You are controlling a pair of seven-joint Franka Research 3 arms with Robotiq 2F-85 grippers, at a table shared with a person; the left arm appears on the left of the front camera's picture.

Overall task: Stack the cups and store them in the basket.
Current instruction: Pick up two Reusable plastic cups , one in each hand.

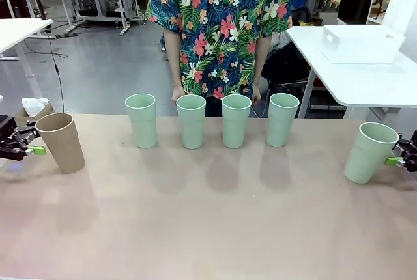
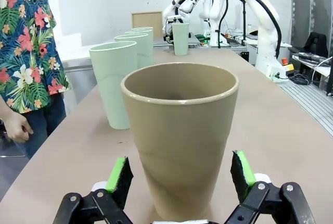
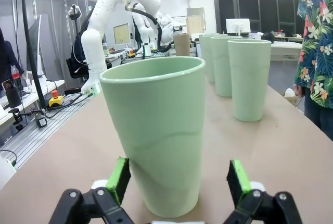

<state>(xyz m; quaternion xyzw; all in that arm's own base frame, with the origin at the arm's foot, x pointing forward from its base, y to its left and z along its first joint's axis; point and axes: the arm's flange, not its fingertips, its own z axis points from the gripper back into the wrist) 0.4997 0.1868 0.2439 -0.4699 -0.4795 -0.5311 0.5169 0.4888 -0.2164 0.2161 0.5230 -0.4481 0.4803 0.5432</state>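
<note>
Left gripper point(image 1: 34, 148) low and level over the bench point(image 1: 195, 228), jaws spread either side of the tan-brown cup point(image 1: 60, 142), gaps visible on both sides. Right gripper point(image 1: 399, 161) posed likewise, jaws spread around the end mint cup point(image 1: 369, 152). Four mint cups point(image 1: 191, 121) stand upright in a row between them. Basket point(image 1: 361, 44) sits on the white side bench point(image 1: 365, 81) beyond.

Front across table point(image 1: 208, 228), wrists close, opposed, sharing cups point(image 1: 236, 120)

One cup point(image 1: 60, 142) is coloured tan and five cups point(image 1: 191, 121) pale mint, the basket point(image 1: 361, 44) white, the pads point(image 2: 118, 174) green, the table point(image 1: 208, 221) beige, and the shirt point(image 1: 221, 19) is patterned with red, white and green flowers on dark blue.
</note>
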